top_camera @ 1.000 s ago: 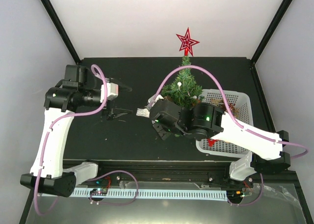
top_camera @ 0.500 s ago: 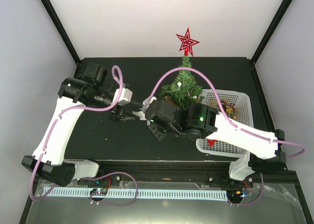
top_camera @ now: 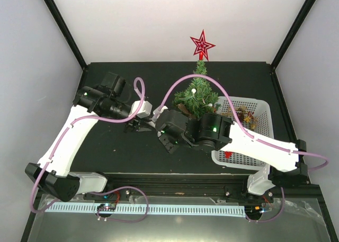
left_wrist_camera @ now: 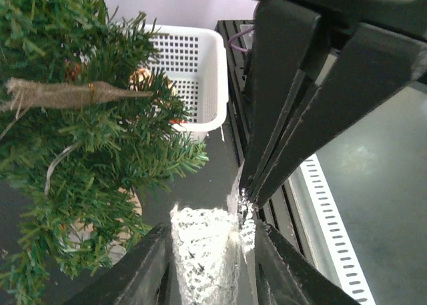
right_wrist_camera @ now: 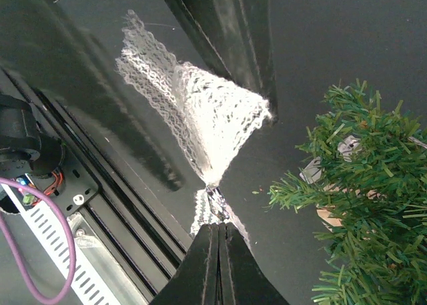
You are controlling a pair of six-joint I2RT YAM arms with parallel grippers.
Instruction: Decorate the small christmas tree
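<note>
At mid desk [top_camera: 124, 153], just left of the tree [top_camera: 197, 96], both hands meet on a bit of white lace [right_wrist_camera: 193, 111]. R hand [right_wrist_camera: 218, 228]: fingers pressed together, pinching the lace's narrow tied middle, w/ one side fanning out wide toward the L hand. L hand [left_wrist_camera: 208, 235]: fingers part-spread, one each side of the lace's wide end, lace filling most of the gap. Can't tell whether they actually grip it or only flank it. In the L wrist view the R fingers [left_wrist_camera: 287, 98] come down from upper right, tips at the lace just beyond the L fingertips, so the 2 hands are v. near, tip to tip.

Tree stands upright toward the desk's far edge, approx centre, w/ a red star [top_camera: 202, 45] on top and a few small white spots among the branches. Its tan base [right_wrist_camera: 328, 215] shows under the lower branches in the R wrist view. A brown burlap-looking piece [left_wrist_camera: 60, 95] w/ a thin gold band lies across the branches in the L wrist view; can't tell what it is. White basket [top_camera: 265, 112] sits just right of the tree; R arm crosses over its near-left part. Inside: brownish bits at the far end, something red nearer, too small to name. Lace is beside the tree, not on it.
</note>
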